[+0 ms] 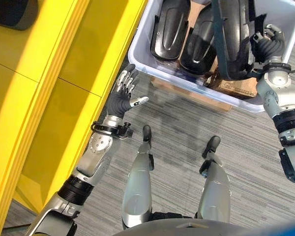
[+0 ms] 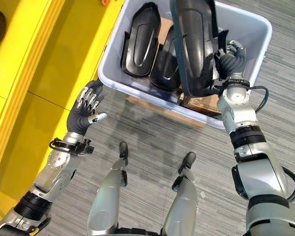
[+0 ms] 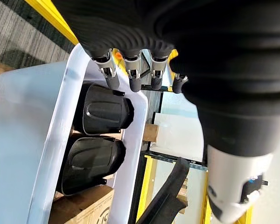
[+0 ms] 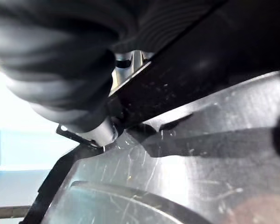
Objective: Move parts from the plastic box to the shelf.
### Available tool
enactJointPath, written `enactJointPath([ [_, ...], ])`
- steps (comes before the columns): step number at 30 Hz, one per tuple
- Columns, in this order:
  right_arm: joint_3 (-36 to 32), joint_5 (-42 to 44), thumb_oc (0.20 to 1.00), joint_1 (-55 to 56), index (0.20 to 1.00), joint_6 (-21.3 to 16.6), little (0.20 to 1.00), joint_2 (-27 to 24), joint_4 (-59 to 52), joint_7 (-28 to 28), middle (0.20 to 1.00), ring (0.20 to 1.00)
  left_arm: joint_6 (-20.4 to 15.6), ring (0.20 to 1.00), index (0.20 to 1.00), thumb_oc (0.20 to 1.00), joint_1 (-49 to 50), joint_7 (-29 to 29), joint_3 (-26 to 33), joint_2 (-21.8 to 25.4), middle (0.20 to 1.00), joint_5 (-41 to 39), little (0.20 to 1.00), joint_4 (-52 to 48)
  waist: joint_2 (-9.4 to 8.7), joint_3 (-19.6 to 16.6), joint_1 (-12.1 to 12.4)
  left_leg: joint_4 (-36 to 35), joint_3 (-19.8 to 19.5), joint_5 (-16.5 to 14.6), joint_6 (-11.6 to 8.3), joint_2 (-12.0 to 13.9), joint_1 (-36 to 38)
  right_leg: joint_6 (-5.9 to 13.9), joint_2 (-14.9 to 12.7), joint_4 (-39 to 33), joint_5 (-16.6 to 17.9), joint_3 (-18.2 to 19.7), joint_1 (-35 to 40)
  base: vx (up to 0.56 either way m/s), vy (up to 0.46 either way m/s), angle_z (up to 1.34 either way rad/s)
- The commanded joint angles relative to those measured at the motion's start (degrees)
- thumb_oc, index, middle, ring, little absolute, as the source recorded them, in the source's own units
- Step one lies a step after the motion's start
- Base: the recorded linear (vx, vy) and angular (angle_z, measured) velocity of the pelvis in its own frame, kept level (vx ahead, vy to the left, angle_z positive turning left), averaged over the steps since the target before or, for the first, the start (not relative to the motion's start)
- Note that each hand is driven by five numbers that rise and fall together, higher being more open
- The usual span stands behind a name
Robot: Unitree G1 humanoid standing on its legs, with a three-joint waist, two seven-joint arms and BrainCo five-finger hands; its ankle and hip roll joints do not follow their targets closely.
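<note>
The right hand [image 2: 230, 58] grips a long black moulded plastic part [image 2: 194, 44], its fingers curled round the part's edge, and holds it raised over the pale grey plastic box [image 2: 259, 29] rather than resting in it. The right wrist view shows the same scuffed black surface pressed close against the hand. Two more black moulded parts [image 2: 140, 42] lie side by side inside the box, next to a brown cardboard carton [image 2: 202, 103] at the box's near side. The box stands on a brown base on the grey carpeted floor [image 2: 152, 132], close beside the yellow shelf [image 2: 34, 73].

The left hand [image 2: 84, 109] hovers free between the shelf and the box's near corner, fingers straight and relaxed, holding nothing.

As for progress, one black part shows on the visible yellow shelf surfaces. One part seems to be on its way out of the box, and at least two remain to be carried across.
</note>
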Motion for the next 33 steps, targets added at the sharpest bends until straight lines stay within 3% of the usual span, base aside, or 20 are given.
enactJointPath([
  [1,-4.25,-3.76,0.200,3.40,0.200,-5.80,0.200,-0.88,-8.28,0.57,0.200,0.200,-1.68,1.000,1.000,1.000,2.27,-2.36,3.51,3.29,1.000,-1.33,1.000,-5.55,-3.19,-1.94,-0.03,0.24,-0.97,-0.44,-4.92,4.46,1.85,3.62,-0.45,-4.47,0.83,2.35,10.36,0.02,-0.045,-0.06],
  [9,-10.34,-7.51,0.200,20.04,0.200,-6.45,0.200,2.71,-20.39,3.64,0.200,0.200,-0.34,1.000,1.000,1.000,6.38,-5.34,5.62,2.51,1.000,-1.80,1.000,-4.65,-4.18,-5.82,-1.05,-1.78,-0.37,0.52,-5.51,5.77,7.26,3.83,-0.19,-5.56,0.26,1.67,14.94,0.03,-0.058,-0.06],
  [12,-11.43,-8.36,0.200,28.70,0.200,-6.21,0.200,6.86,-25.01,6.53,0.200,0.200,0.60,1.000,1.000,1.000,9.05,-6.75,7.20,1.54,1.000,-2.06,1.000,-3.29,-4.43,-8.75,-1.41,-2.57,0.18,0.49,-5.74,6.91,11.26,3.82,0.32,-5.08,-0.99,1.41,18.01,0.06,-0.104,-0.08],
  [22,-11.34,-6.64,0.200,36.80,0.200,-4.96,0.200,10.37,-31.37,12.55,0.200,0.200,1.97,1.000,1.000,1.000,15.67,-8.34,12.68,-0.15,1.000,-0.69,1.000,-2.33,-3.90,-12.26,-1.43,0.97,1.07,-1.83,-5.54,10.74,18.88,2.20,3.00,3.68,-8.53,1.94,22.37,0.00,-0.084,-0.01],
  [27,-10.07,-4.31,0.200,39.53,0.200,-4.42,0.200,11.76,-33.79,15.62,0.200,0.200,3.35,1.000,1.000,1.000,20.06,-9.76,14.63,-2.46,1.000,-0.77,1.000,-1.68,-2.94,-15.71,-1.12,0.40,2.25,-0.72,-5.80,12.66,23.42,1.04,5.57,3.90,-10.59,1.93,25.45,0.02,-0.092,-0.10],
  [33,-7.46,-1.96,0.200,41.28,0.200,-3.57,0.200,12.37,-35.99,18.25,0.200,0.200,4.14,1.000,1.000,1.000,23.18,-10.48,16.07,-5.67,1.000,0.53,1.000,-0.88,-1.27,-19.72,-1.65,-1.71,2.85,4.56,-6.23,15.36,28.51,-1.19,9.92,4.35,-13.43,2.06,28.67,0.00,-0.096,-0.16],
])
